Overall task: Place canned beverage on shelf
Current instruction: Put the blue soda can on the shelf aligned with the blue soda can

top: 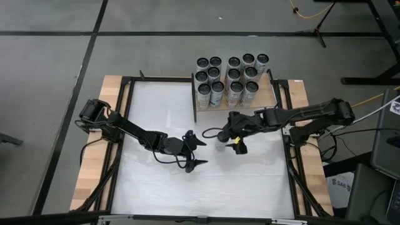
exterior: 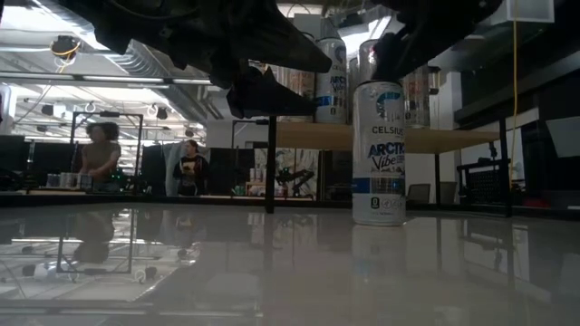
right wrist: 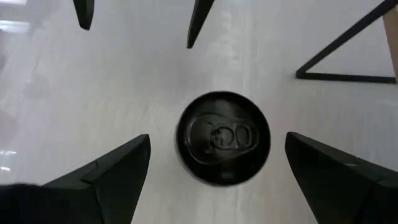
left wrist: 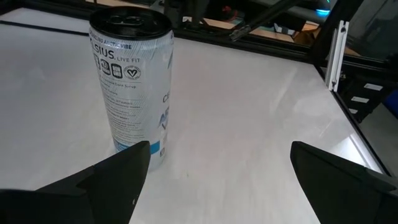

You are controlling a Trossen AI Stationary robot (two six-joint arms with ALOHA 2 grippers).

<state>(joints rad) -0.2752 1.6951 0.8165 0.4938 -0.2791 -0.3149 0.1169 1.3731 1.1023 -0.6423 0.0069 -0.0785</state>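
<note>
A white and blue canned beverage (top: 220,147) stands upright on its base on the white tabletop, near the middle; it also shows in the low view (exterior: 379,154). My right gripper (top: 226,141) hangs open over it, pointing down. One finger stands on either side of the can's dark top (right wrist: 222,138), and neither touches it. My left gripper (top: 201,152) is open and empty just left of the can (left wrist: 130,87), pointing toward it. The shelf (top: 270,94), a pale wood board on black posts, stands at the far side and carries several cans.
The shelf's board (exterior: 453,139) sits raised on black posts behind the can, and the cans on it (top: 231,78) stand in tight rows. Black frame rails (top: 287,144) run along the table's sides. People show in the room beyond the table (exterior: 100,154).
</note>
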